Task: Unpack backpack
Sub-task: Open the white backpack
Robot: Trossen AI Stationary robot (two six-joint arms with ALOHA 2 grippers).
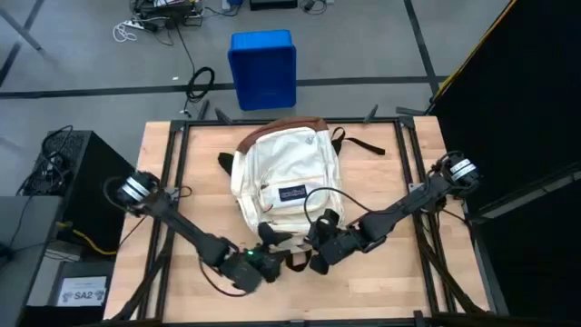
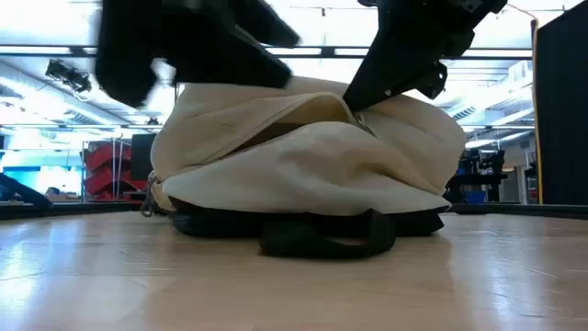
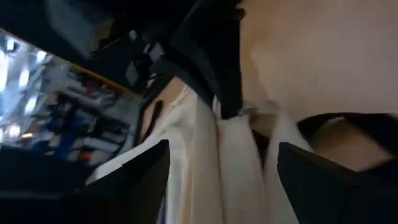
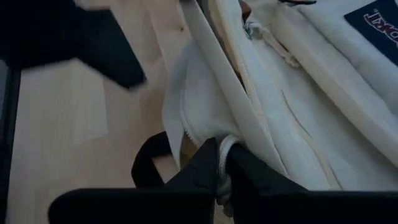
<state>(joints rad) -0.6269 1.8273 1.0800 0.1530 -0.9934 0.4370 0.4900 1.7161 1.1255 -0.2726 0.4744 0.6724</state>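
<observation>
Grey floor (image 1: 82,64), blue bin (image 1: 263,68), ceiling lights (image 2: 55,57)

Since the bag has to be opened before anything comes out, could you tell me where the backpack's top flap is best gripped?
Grip the backpack at the cream edge beside the zip line, at its near end, coming from the table's front edge. The fabric there stands up in a loose fold that fingers can pinch. The right gripper appears shut on the cream cord loop of the zip pull; the left gripper sits at the same end.

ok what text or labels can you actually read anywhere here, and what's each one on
"SA2": white label on the grey unit left of the table, high view.
Logo patch on the backpack front pocket: white lettering, too small to read from above.
Same patch in the right wrist view: cut off at the edge, only partial letters, not readable.
Nothing else legible.
</observation>
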